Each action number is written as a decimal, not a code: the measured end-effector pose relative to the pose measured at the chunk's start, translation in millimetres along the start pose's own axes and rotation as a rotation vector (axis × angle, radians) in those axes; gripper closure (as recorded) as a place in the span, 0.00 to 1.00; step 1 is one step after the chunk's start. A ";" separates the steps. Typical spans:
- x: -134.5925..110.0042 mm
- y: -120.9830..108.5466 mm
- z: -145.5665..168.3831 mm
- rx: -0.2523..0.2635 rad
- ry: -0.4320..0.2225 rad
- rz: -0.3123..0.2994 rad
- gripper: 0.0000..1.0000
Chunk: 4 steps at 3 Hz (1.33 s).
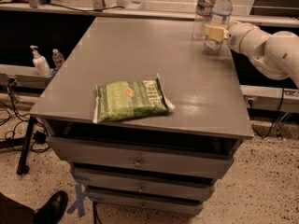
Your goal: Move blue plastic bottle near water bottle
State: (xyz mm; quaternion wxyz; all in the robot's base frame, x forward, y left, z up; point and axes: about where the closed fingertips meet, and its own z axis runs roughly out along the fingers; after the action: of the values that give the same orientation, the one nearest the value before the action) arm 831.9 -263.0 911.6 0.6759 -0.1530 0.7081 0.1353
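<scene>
The blue plastic bottle, clear with a white cap and a wide pale label, stands upright at the far right corner of the grey table. My gripper reaches in from the right on a white arm and is opening around the bottle's lower part, its tan fingers at the bottle's sides. The water bottle, slim with a dark label band, stands just to the left of it and slightly behind, almost touching.
A green chip bag lies flat near the table's front edge. Drawers sit below the top. A soap dispenser stands on a shelf at left. A person's shoe is at bottom left.
</scene>
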 end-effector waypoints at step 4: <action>6.2 1.2 -5.1 -0.021 0.014 -0.025 0.00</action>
State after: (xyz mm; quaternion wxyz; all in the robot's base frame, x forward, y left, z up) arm 826.5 -264.2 905.6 0.6709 -0.1698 0.7094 0.1334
